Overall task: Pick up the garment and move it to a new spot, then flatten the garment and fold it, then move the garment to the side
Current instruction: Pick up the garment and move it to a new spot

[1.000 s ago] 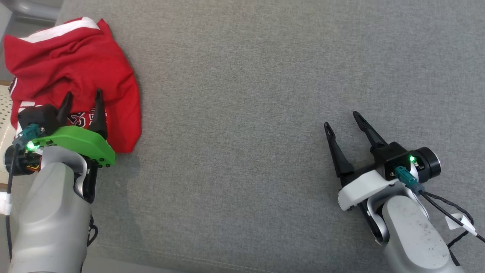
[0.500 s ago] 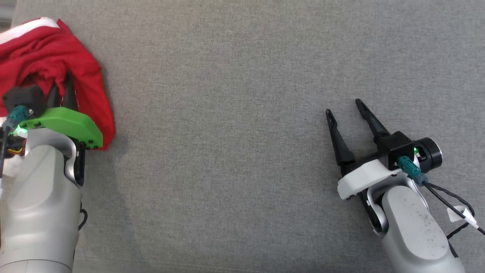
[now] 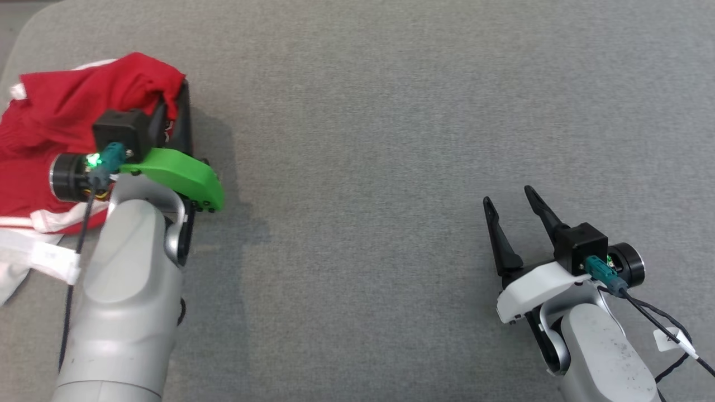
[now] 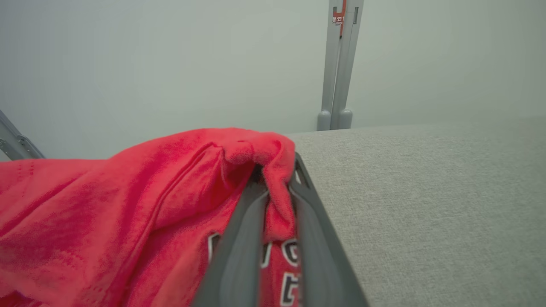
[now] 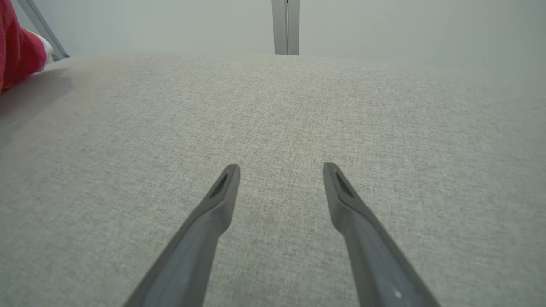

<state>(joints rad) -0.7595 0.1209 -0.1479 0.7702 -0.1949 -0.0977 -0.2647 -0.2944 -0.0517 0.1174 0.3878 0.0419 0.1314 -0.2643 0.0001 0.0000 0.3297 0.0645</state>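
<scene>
Where the grey counter (image 3: 391,111) meets the frame's upper left, we see the red garment (image 3: 50,128) bunched, one fold pinched in our nearly closed left end effector (image 4: 278,179). We judge the pick-up underway; next comes lifting clear and carrying centreward. Our right end effector (image 3: 507,195) gapes empty.

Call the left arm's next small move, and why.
Probably lift and carry rightward: the left gripper is shut on a fold of the red jersey, most of it lies on the grey fabric surface, and bare fabric stretches toward the open right gripper.
</scene>
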